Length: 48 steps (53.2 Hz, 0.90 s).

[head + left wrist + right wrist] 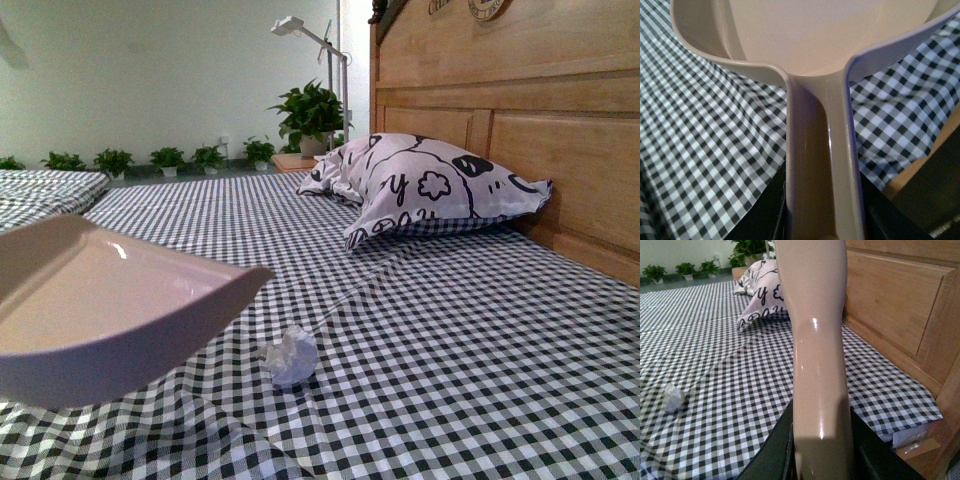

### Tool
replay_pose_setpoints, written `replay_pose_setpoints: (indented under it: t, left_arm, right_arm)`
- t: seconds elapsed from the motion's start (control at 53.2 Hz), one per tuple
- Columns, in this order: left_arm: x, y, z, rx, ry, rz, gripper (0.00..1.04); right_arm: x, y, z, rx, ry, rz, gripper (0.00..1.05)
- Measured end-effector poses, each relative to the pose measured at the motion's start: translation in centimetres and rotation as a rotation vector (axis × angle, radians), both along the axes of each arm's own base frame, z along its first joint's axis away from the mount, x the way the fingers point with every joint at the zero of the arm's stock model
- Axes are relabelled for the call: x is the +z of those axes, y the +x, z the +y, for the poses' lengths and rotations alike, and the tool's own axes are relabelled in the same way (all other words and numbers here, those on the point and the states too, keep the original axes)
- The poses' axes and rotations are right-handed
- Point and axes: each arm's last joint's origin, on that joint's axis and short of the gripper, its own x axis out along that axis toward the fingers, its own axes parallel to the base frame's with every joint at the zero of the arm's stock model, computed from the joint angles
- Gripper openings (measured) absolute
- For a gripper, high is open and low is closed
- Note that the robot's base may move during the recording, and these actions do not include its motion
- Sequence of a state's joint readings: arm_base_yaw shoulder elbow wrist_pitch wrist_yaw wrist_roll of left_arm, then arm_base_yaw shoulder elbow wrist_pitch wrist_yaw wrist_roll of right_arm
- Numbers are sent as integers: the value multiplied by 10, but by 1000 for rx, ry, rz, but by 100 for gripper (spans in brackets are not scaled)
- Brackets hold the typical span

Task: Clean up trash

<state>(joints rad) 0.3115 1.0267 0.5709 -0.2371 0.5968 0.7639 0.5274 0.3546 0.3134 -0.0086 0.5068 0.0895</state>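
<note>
A crumpled white paper ball (291, 356) lies on the black-and-white checked bedspread (460, 340); the right wrist view shows the same ball (673, 398) far off to the side. A beige dustpan (100, 305) hovers just above the bed at the left, its open mouth close to the ball. My left gripper (822, 222) is shut on the dustpan handle (820, 165). My right gripper (820, 460) is shut on the beige brush handle (816, 340), which rises upright; the bristles are out of view. Neither gripper shows in the front view.
A patterned pillow (420, 185) rests against the wooden headboard (520, 110) at the back right. Potted plants (310, 115) and a white lamp (300, 30) stand beyond the bed. The bed's edge with a box below (912, 437) shows in the right wrist view.
</note>
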Motion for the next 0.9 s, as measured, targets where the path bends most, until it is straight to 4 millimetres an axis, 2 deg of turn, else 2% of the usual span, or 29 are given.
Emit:
replay_pose_setpoints:
  t: [0.132,0.263,0.451,0.902]
  left_arm:
    - [-13,3,3,-48,15,54,27]
    - [-38,4,3,-106,50,108,27]
    - [-57,15,2,-172,79,135,27]
    - [-70,44,1,-219,135,154,27]
  right_arm:
    - [0,0,0,1,0,0,20]
    - [0,0,0,0,0,0,20]
    - [0,0,0,0,0,0,20]
    - [0,0,0,0,0,0,20]
